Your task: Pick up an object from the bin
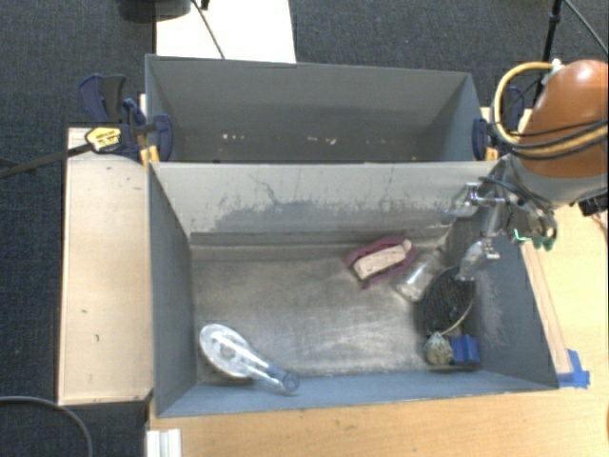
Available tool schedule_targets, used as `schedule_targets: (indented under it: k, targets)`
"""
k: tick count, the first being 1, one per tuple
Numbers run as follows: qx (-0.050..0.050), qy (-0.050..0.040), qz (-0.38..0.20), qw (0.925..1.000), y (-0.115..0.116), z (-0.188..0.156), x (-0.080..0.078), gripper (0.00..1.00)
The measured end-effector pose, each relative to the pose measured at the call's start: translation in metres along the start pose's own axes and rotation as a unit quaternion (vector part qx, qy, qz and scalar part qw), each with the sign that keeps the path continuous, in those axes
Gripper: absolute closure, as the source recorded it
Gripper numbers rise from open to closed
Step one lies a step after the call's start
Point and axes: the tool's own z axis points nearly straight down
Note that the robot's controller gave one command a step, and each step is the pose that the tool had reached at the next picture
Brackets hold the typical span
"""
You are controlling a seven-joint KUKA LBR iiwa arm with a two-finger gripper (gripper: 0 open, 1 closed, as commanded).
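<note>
My gripper (479, 246) hangs at the bin's right side, just above a black round mesh-like thing (447, 303) that lies against the right wall. To the left of the gripper lies a small clear plastic piece (414, 282). Further left is a maroon and cream object (381, 258), near the back wall. Below the black thing, in the front right corner, sit a small blue block (465, 350) and a greenish lump (438, 351). Nothing shows held in the gripper.
A clear and white scoop-shaped thing with a bluish handle (238, 355) lies in the front left corner. The arm with its orange cover and cables comes in over the right rim. The bin's middle floor is bare grey metal.
</note>
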Motion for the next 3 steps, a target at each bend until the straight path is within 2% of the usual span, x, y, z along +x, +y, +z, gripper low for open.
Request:
schedule_targets:
  k: [1,2,3]
  targets:
    - [0.003,-0.0072,-0.31,0.9506,-0.009,0.1,0.055,0.0]
    - [0.002,-0.007,-0.312,0.9501,-0.008,0.1,0.055,1.0]
    - [0.004,-0.0066,-0.32,0.9474,-0.012,-0.061,0.045,1.0]
